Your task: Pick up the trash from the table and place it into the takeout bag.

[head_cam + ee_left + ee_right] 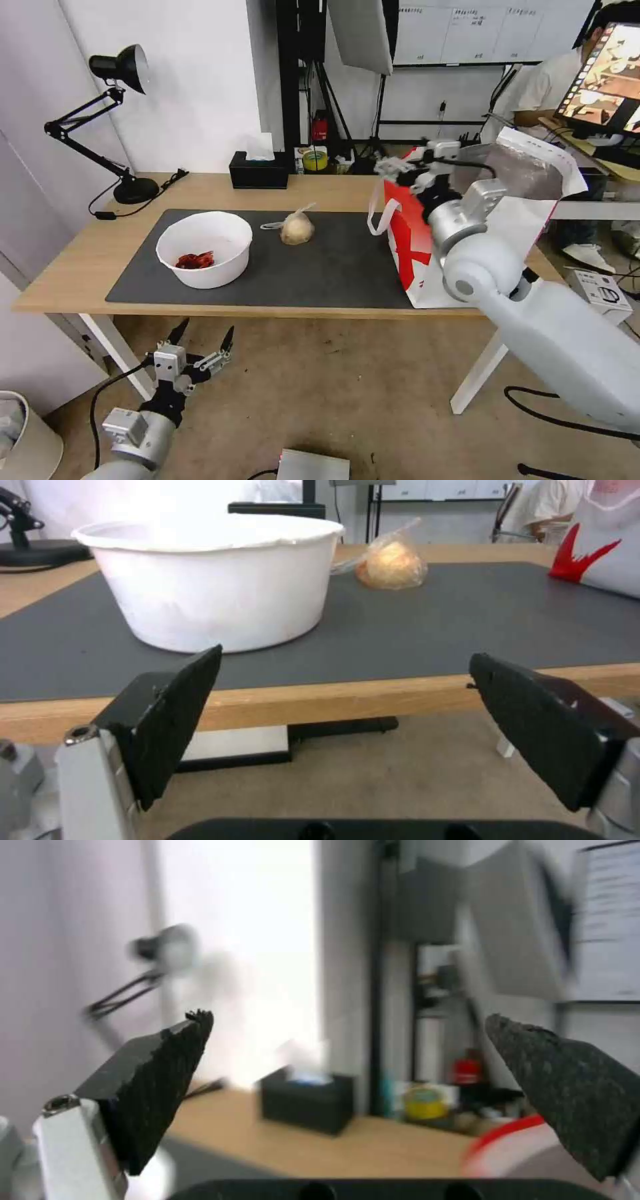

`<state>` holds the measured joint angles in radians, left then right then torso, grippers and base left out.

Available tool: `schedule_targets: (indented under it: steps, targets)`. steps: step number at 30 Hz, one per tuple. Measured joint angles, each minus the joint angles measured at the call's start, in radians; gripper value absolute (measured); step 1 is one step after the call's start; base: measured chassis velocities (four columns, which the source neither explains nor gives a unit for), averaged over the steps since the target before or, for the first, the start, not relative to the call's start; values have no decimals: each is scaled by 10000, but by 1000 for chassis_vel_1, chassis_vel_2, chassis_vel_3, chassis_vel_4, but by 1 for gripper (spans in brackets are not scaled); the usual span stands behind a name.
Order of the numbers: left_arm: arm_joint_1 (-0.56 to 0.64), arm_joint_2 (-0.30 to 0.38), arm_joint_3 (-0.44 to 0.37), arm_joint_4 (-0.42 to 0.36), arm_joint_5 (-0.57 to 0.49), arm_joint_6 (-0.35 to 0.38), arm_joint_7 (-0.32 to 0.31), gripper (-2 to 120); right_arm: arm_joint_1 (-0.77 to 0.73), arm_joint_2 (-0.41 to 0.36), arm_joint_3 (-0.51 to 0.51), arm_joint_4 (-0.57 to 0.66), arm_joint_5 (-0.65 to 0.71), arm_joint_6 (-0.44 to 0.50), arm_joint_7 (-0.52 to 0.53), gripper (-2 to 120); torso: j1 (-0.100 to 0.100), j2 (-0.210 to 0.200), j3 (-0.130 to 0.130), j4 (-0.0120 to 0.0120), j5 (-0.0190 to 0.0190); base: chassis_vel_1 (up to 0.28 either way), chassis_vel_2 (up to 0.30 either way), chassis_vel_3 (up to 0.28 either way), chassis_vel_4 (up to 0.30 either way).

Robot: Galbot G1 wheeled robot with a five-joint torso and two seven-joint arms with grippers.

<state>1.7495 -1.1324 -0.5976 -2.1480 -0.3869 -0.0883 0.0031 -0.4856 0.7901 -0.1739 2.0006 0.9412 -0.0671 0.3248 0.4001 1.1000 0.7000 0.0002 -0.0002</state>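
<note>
The bowl (205,248) with red scraps sat upright on the left of the mat (333,267), and the knotted bag (296,227) lay beside it, its knot tail pointing left toward the bowl. The takeout bag (417,267) stood upright at the table's (80,267) right end, mouth up. The right gripper (400,172) hung above its near rim, jaws spread. The left gripper (203,340) waited just in front of the table's front edge, jaws spread

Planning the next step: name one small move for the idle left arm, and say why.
Probably raise the left tool toward the white bowl. It is held open in front of the table edge, facing the bowl, while the right tool, also open, is up at the takeout bag.
</note>
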Motion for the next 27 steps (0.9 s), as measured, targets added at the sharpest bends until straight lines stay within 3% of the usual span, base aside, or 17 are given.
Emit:
schedule_targets:
  steps: [3,8,10,11,13,14,15,16,17,27]
  targets:
    - [4,-35,25,14,0,-12,0,100,-403,-228,-101,326,-13,-78,-734,100,0,0,0,-1,1,0,0,0,0]
    - [-77,-15,115,101,2,-25,-2,100,-1180,-517,-9,613,-109,-198,-1085,100,0,0,0,2,1,0,0,0,0]
    - [-416,160,374,261,-41,-16,-19,100,-2225,-854,501,984,-443,-217,-1200,100,-1,0,0,5,4,0,0,0,0]
    - [-632,279,530,370,-86,-1,-28,100,-2821,-1037,756,1154,-676,-218,-1200,100,-1,0,-1,-13,0,0,0,0,0]
    - [-697,324,573,436,-100,7,-36,100,-3229,-1142,908,1232,-848,-215,-1188,100,-1,0,-1,-17,0,0,0,0,0]
    - [-729,345,576,475,-114,7,-38,100,-3647,-1203,1025,1303,-1040,-190,-1169,100,-1,0,0,-7,7,0,0,0,0]
    - [-729,345,576,475,-114,7,-38,100,-3647,-1203,1025,1303,-1040,-190,-1169,100,-1,0,0,-7,7,0,0,0,0]
    - [-800,352,594,499,-145,7,-49,100,-4505,-1169,1343,1417,-1525,12,-1052,100,-1,0,0,3,0,0,0,0,0]
    - [-811,342,608,517,-150,7,-49,100,-5355,-1033,1640,1428,-1910,283,-1023,100,-1,0,-1,-3,2,0,0,0,0]
    - [-795,383,598,619,-182,-34,-44,100,-8029,-314,2563,1011,-3181,1504,-1152,100,-1,0,-1,-3,2,0,0,0,0]
